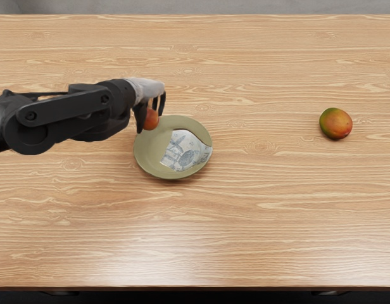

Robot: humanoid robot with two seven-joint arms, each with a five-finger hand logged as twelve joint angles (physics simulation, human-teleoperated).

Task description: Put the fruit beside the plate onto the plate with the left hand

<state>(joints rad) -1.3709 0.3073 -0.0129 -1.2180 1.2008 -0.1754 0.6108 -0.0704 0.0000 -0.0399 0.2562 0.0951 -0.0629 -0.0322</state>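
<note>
An olive-green plate (150,155) with a blue-and-white pattern lies left of the table's middle. My left hand (149,109) reaches in from the left edge and hangs over the plate's upper left rim. Its dark fingers are curled around a small red-orange fruit (151,119), which sits just above the rim. Much of the fruit is hidden behind the fingers. The right hand does not show.
A second fruit, a red-green mango (335,123), lies far off at the right side of the wooden table (258,215). My dark left forearm (56,118) stretches low over the table's left part.
</note>
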